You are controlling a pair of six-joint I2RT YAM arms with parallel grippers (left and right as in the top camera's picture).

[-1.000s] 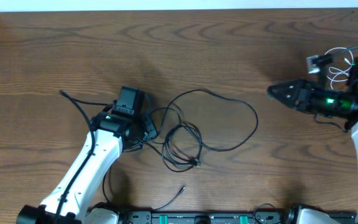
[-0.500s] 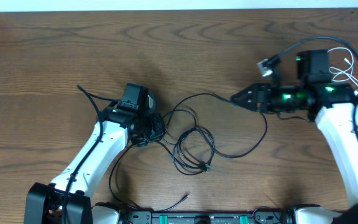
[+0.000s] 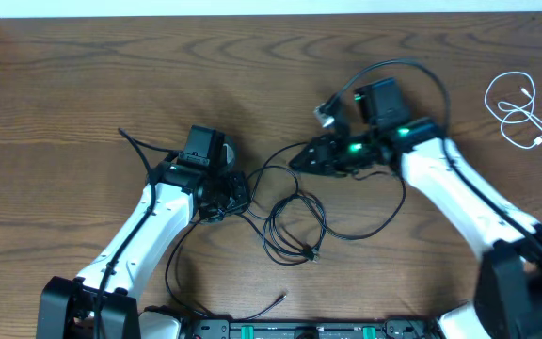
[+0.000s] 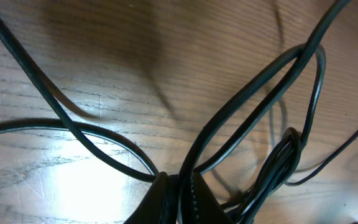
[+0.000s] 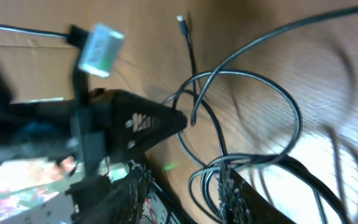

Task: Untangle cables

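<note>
A long thin black cable (image 3: 294, 224) lies in tangled loops at the table's middle, with one wide loop (image 3: 390, 202) reaching right. My left gripper (image 3: 236, 195) is shut on strands at the tangle's left side; in the left wrist view a strand runs between its closed fingers (image 4: 180, 194). My right gripper (image 3: 297, 160) points left at the top of the tangle. In the right wrist view its jaws (image 5: 178, 173) stand apart, with cable strands (image 5: 260, 163) beyond the right finger. A short white cable (image 3: 516, 108) lies coiled at the far right, apart from both arms.
One black plug end (image 3: 314, 254) lies below the tangle and another (image 3: 278, 298) near the front edge. The left arm's own black cable bends out left of the arm. The arm bases line the front edge (image 3: 299, 330).
The right arm has swung from the far right to the black tangle, leaving the white cable lying at the right, and its jaws have narrowed. The left arm shifted slightly, then held still.
</note>
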